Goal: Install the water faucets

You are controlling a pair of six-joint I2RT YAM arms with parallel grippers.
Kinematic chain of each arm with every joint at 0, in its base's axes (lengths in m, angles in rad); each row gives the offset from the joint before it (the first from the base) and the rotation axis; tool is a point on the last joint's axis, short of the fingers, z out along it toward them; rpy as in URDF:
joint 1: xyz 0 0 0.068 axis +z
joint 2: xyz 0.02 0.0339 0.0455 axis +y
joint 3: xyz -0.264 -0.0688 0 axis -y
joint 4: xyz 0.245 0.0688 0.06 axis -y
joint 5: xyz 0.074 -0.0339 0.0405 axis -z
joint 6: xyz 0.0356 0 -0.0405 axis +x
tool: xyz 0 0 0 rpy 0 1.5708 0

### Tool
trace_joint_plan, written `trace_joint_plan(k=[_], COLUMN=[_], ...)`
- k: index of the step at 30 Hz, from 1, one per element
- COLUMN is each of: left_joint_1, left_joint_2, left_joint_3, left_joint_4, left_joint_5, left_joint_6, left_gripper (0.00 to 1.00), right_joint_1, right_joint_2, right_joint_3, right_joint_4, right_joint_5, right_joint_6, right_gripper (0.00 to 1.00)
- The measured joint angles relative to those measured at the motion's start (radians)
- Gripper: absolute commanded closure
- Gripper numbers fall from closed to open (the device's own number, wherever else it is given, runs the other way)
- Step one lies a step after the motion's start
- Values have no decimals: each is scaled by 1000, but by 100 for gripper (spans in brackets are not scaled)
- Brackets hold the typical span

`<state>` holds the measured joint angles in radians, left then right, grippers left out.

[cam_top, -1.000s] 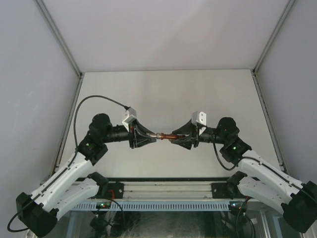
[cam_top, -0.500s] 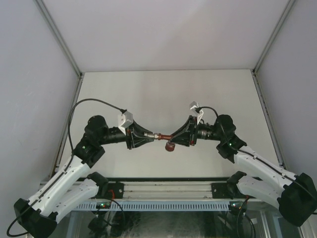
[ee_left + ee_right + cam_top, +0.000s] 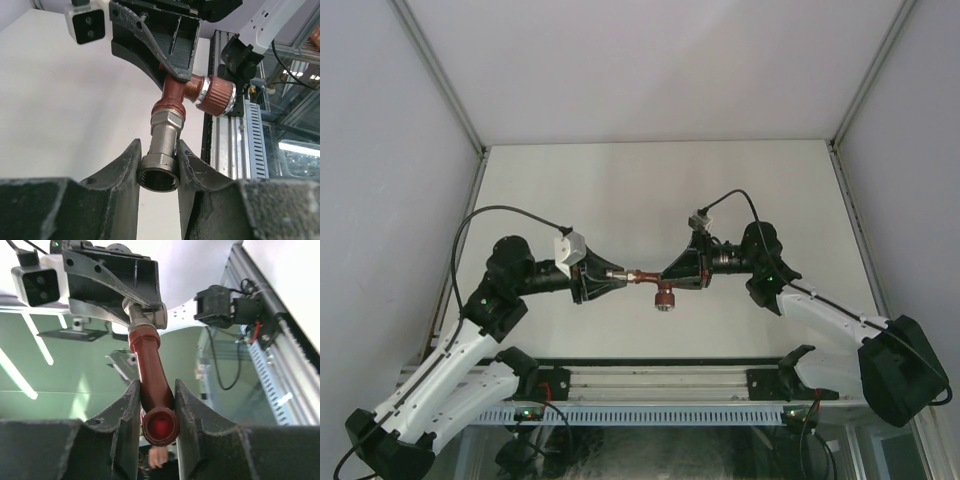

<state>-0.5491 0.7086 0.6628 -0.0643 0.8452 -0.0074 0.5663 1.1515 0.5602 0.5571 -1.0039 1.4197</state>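
Over the middle of the white table (image 3: 620,190), in the top view, the left gripper (image 3: 608,275) and the right gripper (image 3: 670,276) meet tip to tip, and the water faucet hangs in the air between them, clear of the surface. The grey-silver metal fitting (image 3: 619,273) sits in the left tips. The red-brown tap body (image 3: 645,277) runs on from it into the right tips, and its knob (image 3: 664,298) sticks out toward the near edge of the table. In the left wrist view, the left gripper's jaws are drawn in narrow and press on both sides of the fitting's lower end, whose open mouth faces the camera. The fitting joins the tap body end to end. The knob, with a bright collar behind it, points right toward the aluminium rail (image 3: 216,145), and the right gripper's black jaws grip the tap body from above. In the right wrist view, the right gripper's jaws are likewise narrow, clamped on either side of the tap body's long red-brown stem, with its round open end toward the camera. The stem rises to the fitting, which is caught in the left gripper's jaws opposite.
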Motion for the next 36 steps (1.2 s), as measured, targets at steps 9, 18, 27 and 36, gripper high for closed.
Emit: trace_joint_plan(k=[9,18,27,36], left_joint_1=[-3,-7,-7,3], left_joint_2=[-42,-38,-37,40], left_joint_3=[0,0,0,23], left_joint_4=[25,61,85,46], left_joint_5=[-10,4,4,-3], left_joint_6=[17,-38,-89,-194], left_gripper=[100,100,100,100], right_joint_1=[23,3,3,66], right_joint_2=[-17,-187,-484,-657], right_joint_3=[0,4,5,21], right_joint_4=[33,-153,-310,-493], right_joint_5=[95,316,518,527], right_joint_6=[192,-116,-793,-1776], right_gripper=[31,0,0,2])
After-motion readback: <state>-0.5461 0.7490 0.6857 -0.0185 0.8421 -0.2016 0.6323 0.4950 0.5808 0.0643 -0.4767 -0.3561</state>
